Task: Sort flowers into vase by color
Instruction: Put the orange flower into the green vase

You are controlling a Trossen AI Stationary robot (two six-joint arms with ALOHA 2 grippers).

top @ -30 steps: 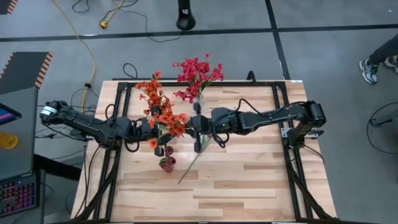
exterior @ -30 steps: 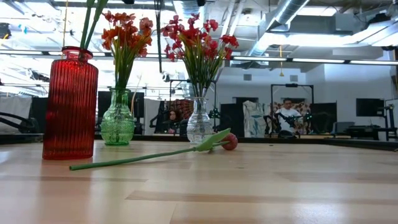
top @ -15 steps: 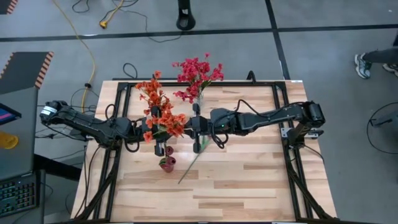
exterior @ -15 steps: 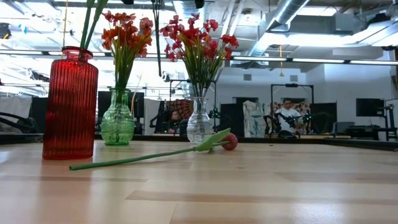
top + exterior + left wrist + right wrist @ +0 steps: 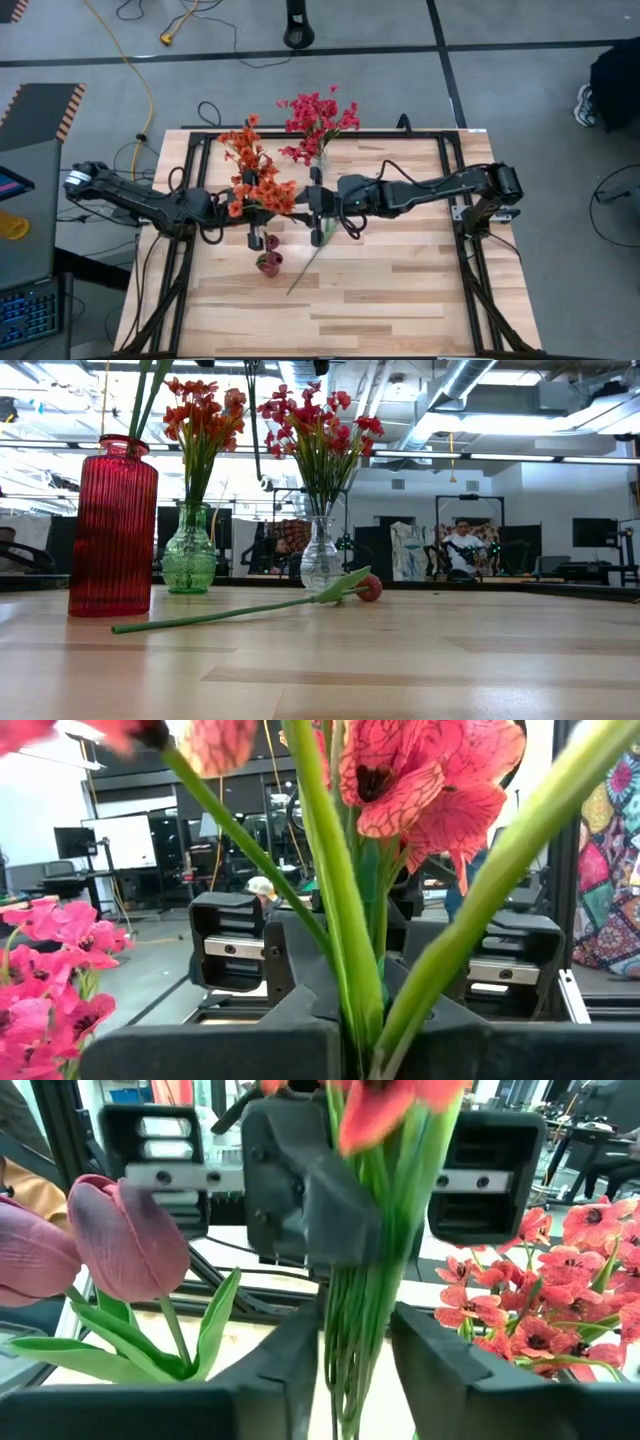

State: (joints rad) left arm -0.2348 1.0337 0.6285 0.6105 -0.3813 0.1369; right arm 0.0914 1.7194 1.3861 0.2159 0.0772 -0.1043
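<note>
An orange blossom spray (image 5: 265, 192) stands upright in the air over the table's middle, between my two grippers. My left gripper (image 5: 250, 205) comes from the left and is shut on its green stems (image 5: 355, 1010). My right gripper (image 5: 355, 1370) faces it from the right and is open, its fingers on either side of the same stems (image 5: 352, 1330). Other orange flowers stand in the green vase (image 5: 189, 560) and pink-red ones in the clear vase (image 5: 321, 555). Dark red tulip buds (image 5: 130, 1235) rise from the red vase (image 5: 113, 525). One tulip (image 5: 240, 610) lies flat on the table. My left gripper pinches the bundle of green stems (image 5: 350, 1025) between its two fingers, below the blossoms. The fingers come level from the table's left and lie across the stems. The spray stands upright, blossoms above the fingers, stem ends hanging below, clear of the table.
The three vases stand on the table's left half, the red one (image 5: 268, 262) nearest the front edge. The loose tulip (image 5: 310, 258) lies slanting just right of it. The right and near parts of the wooden table (image 5: 420, 290) are bare. People sit in the room beyond.
The orange spray between the two grippers has shifted a little toward the table's left, and its blossoms have bunched closer together. Both arms have kept their places.
</note>
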